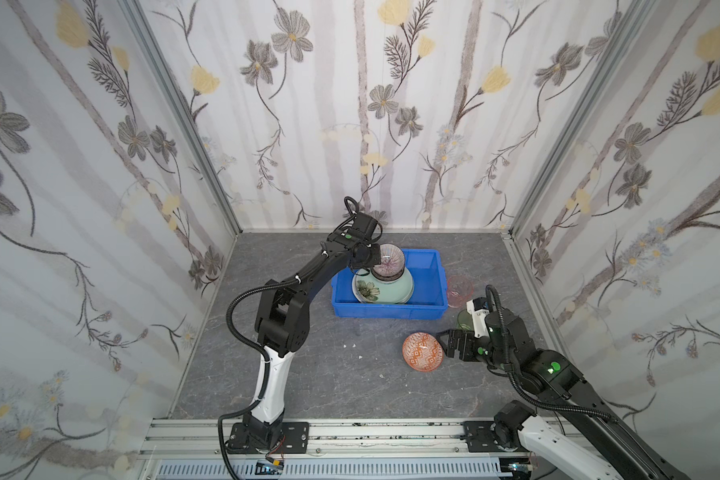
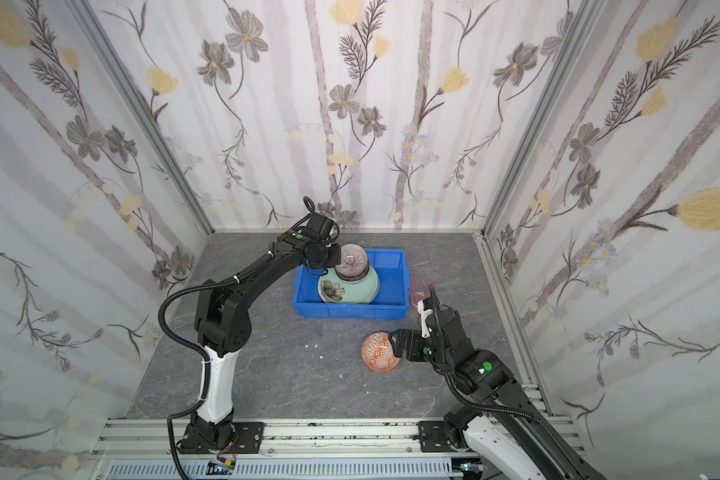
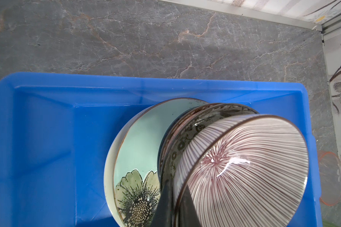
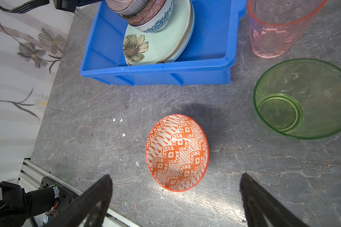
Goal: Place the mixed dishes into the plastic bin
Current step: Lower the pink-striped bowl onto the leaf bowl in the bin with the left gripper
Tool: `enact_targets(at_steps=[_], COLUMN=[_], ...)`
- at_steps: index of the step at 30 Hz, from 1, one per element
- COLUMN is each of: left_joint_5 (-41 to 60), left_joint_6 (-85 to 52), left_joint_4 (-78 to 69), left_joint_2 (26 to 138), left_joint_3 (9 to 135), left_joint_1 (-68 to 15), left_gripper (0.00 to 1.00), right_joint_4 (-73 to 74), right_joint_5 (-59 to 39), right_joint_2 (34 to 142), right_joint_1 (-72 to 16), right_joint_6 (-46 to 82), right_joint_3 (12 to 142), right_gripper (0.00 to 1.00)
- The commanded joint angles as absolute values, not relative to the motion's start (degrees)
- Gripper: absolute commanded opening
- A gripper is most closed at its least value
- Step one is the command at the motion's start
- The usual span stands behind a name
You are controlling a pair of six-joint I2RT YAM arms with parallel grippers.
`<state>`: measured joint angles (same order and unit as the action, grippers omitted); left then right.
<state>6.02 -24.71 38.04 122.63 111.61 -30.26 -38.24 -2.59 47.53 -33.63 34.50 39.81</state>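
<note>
Scene: Two robot arms clear dishes from a grey table (image 1: pixel 308 374) into a blue bin (image 1: pixel 387 311), which shows in both top views.
In the bin: A mint plate (image 4: pixel 165 45) with a flower lies on top of other plates (image 4: pixel 180 52). On it stands a stack of small bowls, with a blue-and-white bowl (image 4: pixel 159 23) at the bottom and a black-and-white bowl (image 3: pixel 187 133) higher up.
Left gripper: The left gripper (image 3: pixel 174 194) is clamped on the rim of the striped bowl (image 3: pixel 244 173), one finger inside and one outside. The bowl is at the top of that stack and tilted. Whether it already rests fully in the bowl beneath cannot be told.
Right gripper: The right gripper (image 4: pixel 175 175) hangs well above the table near the orange bowl (image 4: pixel 177 153), jaws wide apart and holding nothing.
Outside the bin: The orange bowl sits on the table in front of the bin, apart from it. The pink tumbler (image 4: pixel 280 29) stands upright just beside the bin's right end. The green tumbler (image 4: pixel 303 98) stands upright near it.
Progress: The job looks well past halfway, with the plates and most bowls in. The striped bowl needs releasing, and then one bowl and two tumblers are left.
Room: The bare floor on the bin's right side looks ample for them.
</note>
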Motion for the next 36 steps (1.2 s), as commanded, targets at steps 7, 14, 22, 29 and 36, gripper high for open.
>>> enact_targets(at_steps=[7,14,22,29,36], left_joint_5=[6.7,7.6,7.9,9.0,8.2], left_joint_6=[-26.0,-26.2,-26.1,-26.2,-26.1], left_joint_4=[37.0,37.1,37.1,37.2,37.4], left_joint_2=[123.6,123.9,123.8,123.3,122.3], left_joint_3=[112.4,112.8,113.2,113.1,112.7], left_joint_1=[-30.2,-30.2,-30.2,-30.2,-30.2], left_gripper=[0.01,0.13,0.23,0.33,0.39], right_joint_4=[-36.5,-36.5,-36.6,-36.6,-36.5], right_joint_5=[-2.2,-2.3,-2.4,-2.4,-2.4], right_joint_2=[47.0,46.5,46.5,46.8,47.0], right_joint_1=[-33.5,-33.4,-33.3,-33.3,-33.2], right_joint_6=[35.2,35.3,35.3,35.1,35.0], right_joint_3=[39.2,38.8,38.8,39.1,39.2], right_gripper=[1.00,1.00,1.00,1.00,1.00])
